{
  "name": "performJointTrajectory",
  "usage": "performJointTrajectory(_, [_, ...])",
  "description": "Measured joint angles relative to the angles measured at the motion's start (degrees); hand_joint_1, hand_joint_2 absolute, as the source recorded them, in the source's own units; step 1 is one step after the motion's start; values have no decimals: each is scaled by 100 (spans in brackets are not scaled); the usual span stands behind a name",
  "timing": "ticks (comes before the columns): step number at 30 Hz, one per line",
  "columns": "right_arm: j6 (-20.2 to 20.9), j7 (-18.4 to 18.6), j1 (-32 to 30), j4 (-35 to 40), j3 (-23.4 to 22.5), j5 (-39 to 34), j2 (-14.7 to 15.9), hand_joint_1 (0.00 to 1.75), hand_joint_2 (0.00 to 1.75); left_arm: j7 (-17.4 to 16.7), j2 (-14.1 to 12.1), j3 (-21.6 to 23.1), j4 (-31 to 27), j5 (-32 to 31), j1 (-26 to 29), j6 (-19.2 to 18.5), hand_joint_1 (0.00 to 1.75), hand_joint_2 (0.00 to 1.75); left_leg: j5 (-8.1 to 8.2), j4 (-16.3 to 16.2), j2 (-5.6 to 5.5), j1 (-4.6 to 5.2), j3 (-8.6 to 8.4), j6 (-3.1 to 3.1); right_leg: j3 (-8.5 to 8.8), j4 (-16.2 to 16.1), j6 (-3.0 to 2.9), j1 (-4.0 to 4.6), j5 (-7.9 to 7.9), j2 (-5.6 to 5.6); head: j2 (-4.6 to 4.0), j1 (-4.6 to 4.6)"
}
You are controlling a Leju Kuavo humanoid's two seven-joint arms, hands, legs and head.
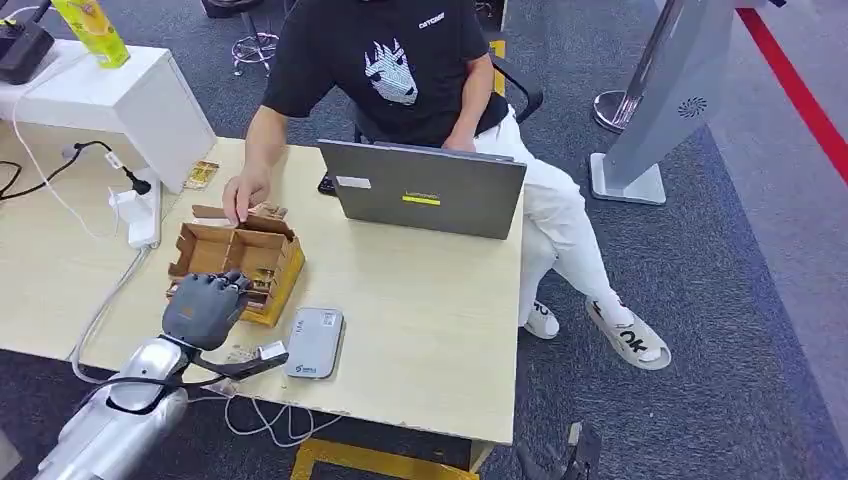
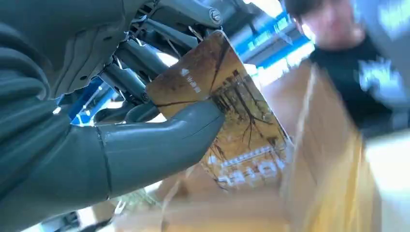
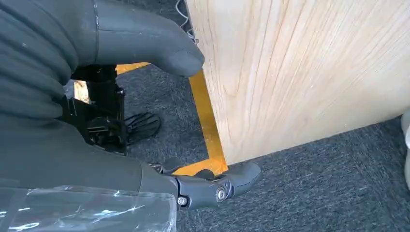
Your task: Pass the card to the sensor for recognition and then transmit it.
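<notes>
I judge I am at the first step: the card is picked up but not yet shown to the sensor. My left hand [image 1: 205, 308] hangs over the near edge of the open cardboard box [image 1: 238, 262] on the wooden desk [image 1: 420, 330], and the grey card reader [image 1: 314, 342] lies flat just beside the box, toward my right. The next move calls for carrying the card sideways over the reader and lowering it flat, then handing it to the person [image 1: 400, 70] seated behind the laptop [image 1: 425, 188], whose hand rests at the box's far edge.

My left hand grips the card [image 2: 227, 121] between thumb [image 2: 159, 145] and fingers. My right hand [image 3: 96, 96] hangs below the desk edge, empty, its fingers apart.

The card is thin and rigid, printed with brown bare trees on yellow-orange, with pale lettering.
</notes>
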State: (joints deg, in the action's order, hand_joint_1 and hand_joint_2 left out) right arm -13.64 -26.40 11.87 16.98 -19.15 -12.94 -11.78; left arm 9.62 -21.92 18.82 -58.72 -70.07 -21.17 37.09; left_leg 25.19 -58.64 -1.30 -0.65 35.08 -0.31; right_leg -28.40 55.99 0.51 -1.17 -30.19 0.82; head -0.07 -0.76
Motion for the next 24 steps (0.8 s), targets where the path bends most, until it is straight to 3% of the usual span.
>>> performJointTrajectory(3, [0,0,0,0,11,0,0,0,175,-26,11,-99,-340,29,2,95,175,175,0,0,0,0,-1,0,0,0,0,0,0,-1,2,0])
performJointTrajectory(9, [0,17,0,0,50,-2,0,0,175,-6,2,-335,-891,177,-196,-128,175,175,-1,0,1,0,-2,-1,2,1,-1,0,1,0,0,0])
performJointTrajectory(24, [0,17,0,0,61,-11,0,0,175,0,4,-485,-1225,195,-235,-183,175,175,-1,0,2,0,-2,-1,1,1,-1,0,1,0,0,0])
